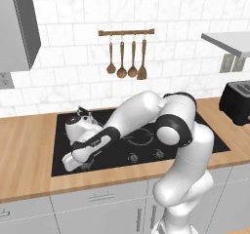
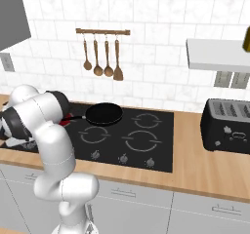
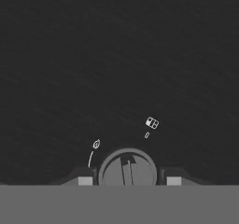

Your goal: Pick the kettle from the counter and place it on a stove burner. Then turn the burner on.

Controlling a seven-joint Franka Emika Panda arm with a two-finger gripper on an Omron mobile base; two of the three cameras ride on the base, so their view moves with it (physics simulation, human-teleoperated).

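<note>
Kettle placement looks done — it sits on the black cooktop, at the rear left burner, off the desk. Nearest the base, the claw straddles a round burner knob at the cooktop's front edge, fingers flanking it, though I cannot tell whether they pinch it. Farther back a frying pan occupies another burner — turning the knob remains.

Flanking base views — shared cooktop
</note>
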